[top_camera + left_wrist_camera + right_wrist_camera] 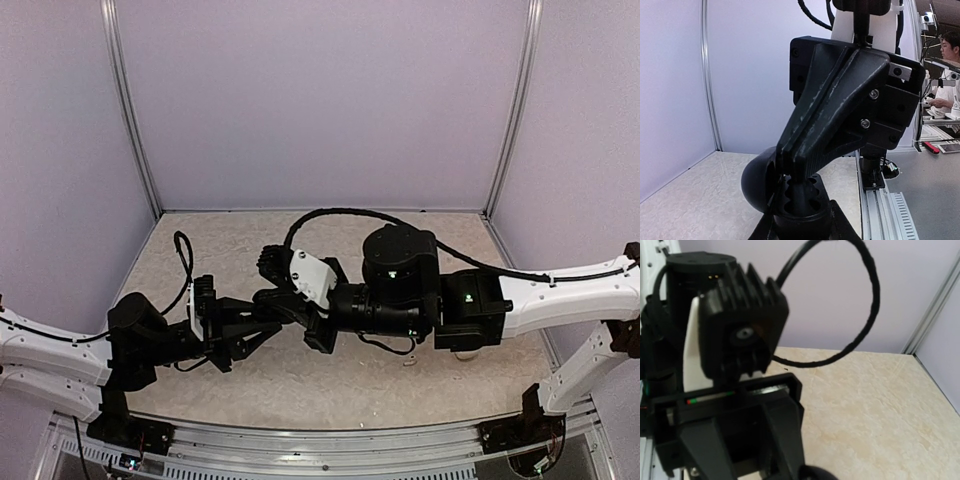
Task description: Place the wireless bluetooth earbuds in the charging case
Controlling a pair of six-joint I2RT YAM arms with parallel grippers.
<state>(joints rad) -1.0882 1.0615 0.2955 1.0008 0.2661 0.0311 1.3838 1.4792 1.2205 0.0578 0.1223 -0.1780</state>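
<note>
The right gripper (799,181), fingers pressed together, is seen pointing down into a black rounded case (757,182), which is gripped at the lower edge by the left gripper (801,231).

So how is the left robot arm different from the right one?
The left white-and-black robot arm stops short of the beige table's middle; the right white-and-black robot arm stretches past it. The right arm's black cable loop is big, the left arm's small. Only the right has jaws shut.

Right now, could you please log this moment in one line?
left arm: jaws partly open | right arm: jaws shut | both meet over table
</note>
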